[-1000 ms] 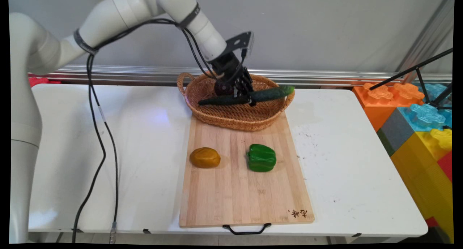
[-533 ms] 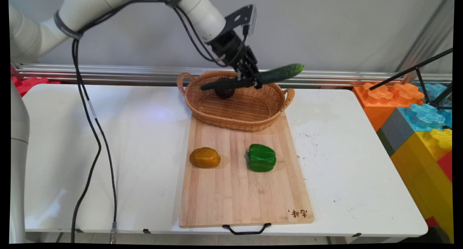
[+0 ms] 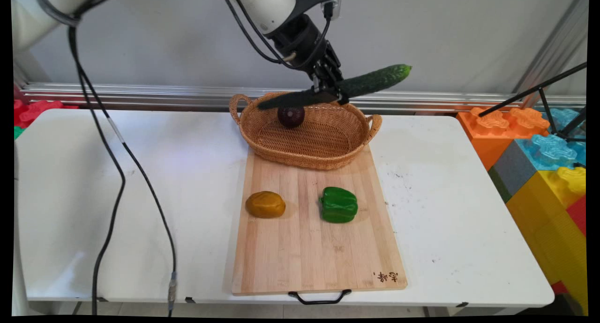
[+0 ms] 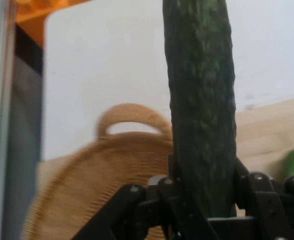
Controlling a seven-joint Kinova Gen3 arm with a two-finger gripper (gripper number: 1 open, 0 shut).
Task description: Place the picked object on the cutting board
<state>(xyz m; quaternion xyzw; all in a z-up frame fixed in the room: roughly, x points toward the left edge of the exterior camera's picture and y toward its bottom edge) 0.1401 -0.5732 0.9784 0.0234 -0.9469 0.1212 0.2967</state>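
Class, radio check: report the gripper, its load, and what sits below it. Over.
Gripper shut on cucumber, held above the basket. Dark round fruit inside basket. Nothing touching the cucumber.

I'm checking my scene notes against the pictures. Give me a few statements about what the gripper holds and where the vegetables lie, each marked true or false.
1. The gripper is shut on the cucumber. True.
2. The cucumber lies inside the basket. False: it is held in the air above the basket.
3. The green pepper rests on the cutting board. True.
4. The basket holds nothing. False: a dark round fruit sits in it.
5. The potato lies on the board, apart from the pepper. True.
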